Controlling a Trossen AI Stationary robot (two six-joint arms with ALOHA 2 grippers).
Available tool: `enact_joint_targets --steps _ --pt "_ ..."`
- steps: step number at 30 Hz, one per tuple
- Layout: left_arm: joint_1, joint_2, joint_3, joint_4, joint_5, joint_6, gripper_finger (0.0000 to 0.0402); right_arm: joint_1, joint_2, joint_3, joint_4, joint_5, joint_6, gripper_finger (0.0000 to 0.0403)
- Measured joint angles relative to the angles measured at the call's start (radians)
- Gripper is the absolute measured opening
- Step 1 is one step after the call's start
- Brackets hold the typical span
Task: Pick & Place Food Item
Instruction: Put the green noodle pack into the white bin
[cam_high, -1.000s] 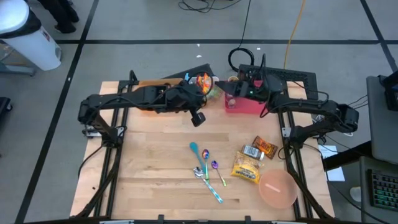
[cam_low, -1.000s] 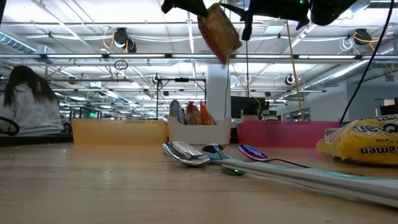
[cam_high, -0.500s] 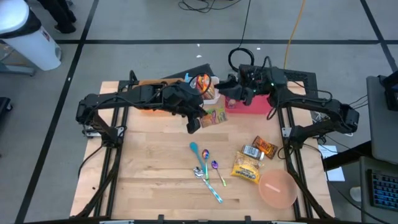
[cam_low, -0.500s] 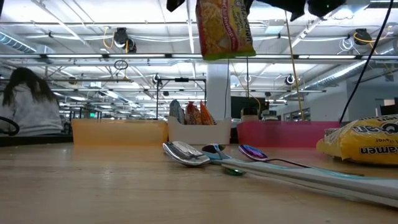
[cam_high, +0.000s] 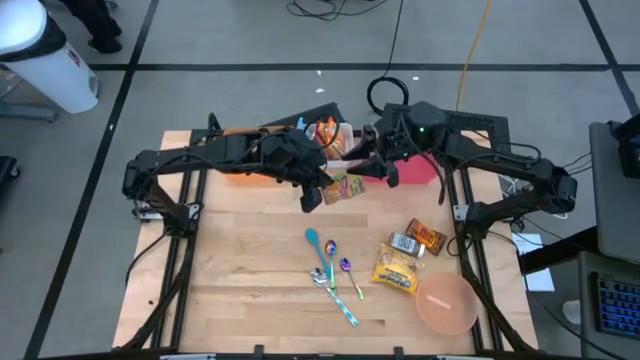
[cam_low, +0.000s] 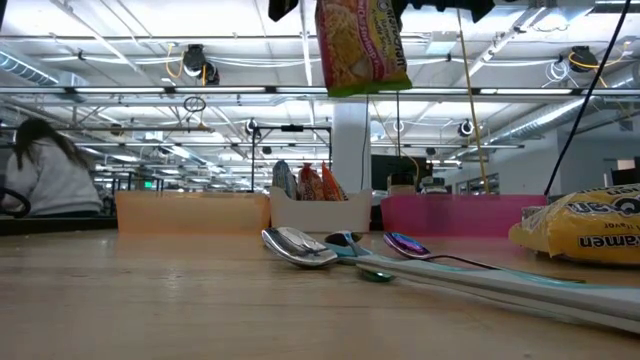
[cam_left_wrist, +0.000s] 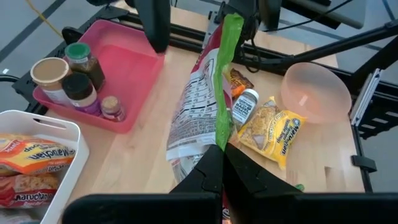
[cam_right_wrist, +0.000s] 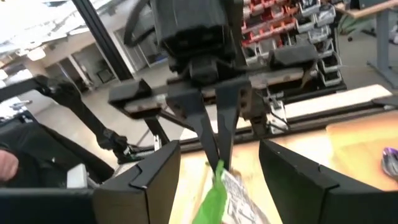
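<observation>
Nearest the front edge of the wooden bench (cam_high: 240, 290) sit a translucent pink plastic bowl (cam_high: 446, 303) and a yellow ramen packet (cam_high: 396, 270), with a cluster of metal spoons with coloured handles (cam_high: 331, 271) beside them, a small white-labelled jar (cam_high: 404, 243) and an orange-brown snack wrapper (cam_high: 427, 236) just behind. Above mid-bench hangs the task's thing, a crinkly noodle packet with a green sealed edge (cam_left_wrist: 208, 106), off the surface and clear of everything below. The left pincer (cam_left_wrist: 219, 163) is closed on the packet's edge, carrying it. The right pincer (cam_right_wrist: 217, 163) faces it with its jaws standing apart on either side of the packet's green end, not clamped. Farther back stand a white plastic basket holding more noodle packs (cam_left_wrist: 25, 124) and a pink tray of spice jars (cam_left_wrist: 134, 68); an orange tray (cam_low: 190, 210) lies to the left.

This reads as a handover in mid-air: the next move calls for the right pincer to close on the packet before the left lets go
</observation>
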Motion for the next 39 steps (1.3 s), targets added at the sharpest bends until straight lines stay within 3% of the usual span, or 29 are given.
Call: enact_joint_targets --steps 12,24,29,39 --pt "0.049 0.000 0.000 0.002 0.046 -0.027 0.0000 0.000 0.000 0.000 -0.135 -0.017 -0.119 0.0208" --pt "0.051 0.000 0.000 0.002 0.047 -0.020 0.0000 -0.001 0.000 0.000 -0.161 0.055 -0.157 0.0200" --pt "0.051 0.000 0.000 0.002 0.051 -0.020 0.0000 -0.009 0.000 0.000 -0.176 0.095 -0.158 0.0157" --pt "0.051 0.000 0.000 0.002 0.064 -0.021 0.0001 -0.009 0.000 0.000 -0.176 0.088 -0.156 0.0028"
